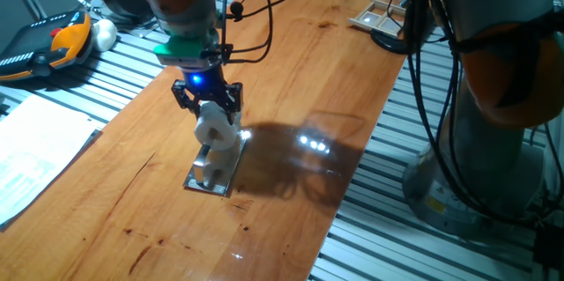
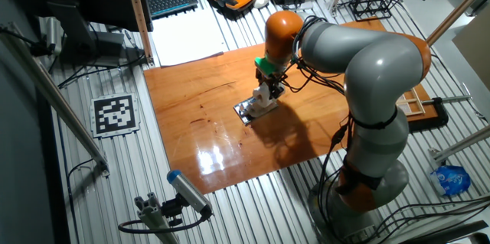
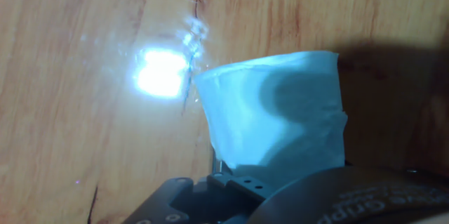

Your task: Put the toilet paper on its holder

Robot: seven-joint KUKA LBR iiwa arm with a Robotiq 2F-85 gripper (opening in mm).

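Note:
The white toilet paper (image 1: 218,129) hangs in my gripper (image 1: 210,109), tilted, with its lower end close over the holder (image 1: 204,178), a shiny metal plate lying on the wooden table. The jaws stand on either side of the roll's top and appear closed on it. The peg is hidden behind the roll. In the other fixed view the toilet paper (image 2: 265,101) sits under the gripper (image 2: 269,89) at the holder (image 2: 246,111). In the hand view the toilet paper (image 3: 273,112) fills the middle over the wood, and the holder is hidden.
A wooden framed tray (image 1: 377,18) lies at the table's far corner. A white ball (image 1: 105,33) and an orange pendant (image 1: 53,43) lie off the table's left. Paper sheets (image 1: 35,153) lie at the left edge. The robot base (image 1: 493,140) stands to the right.

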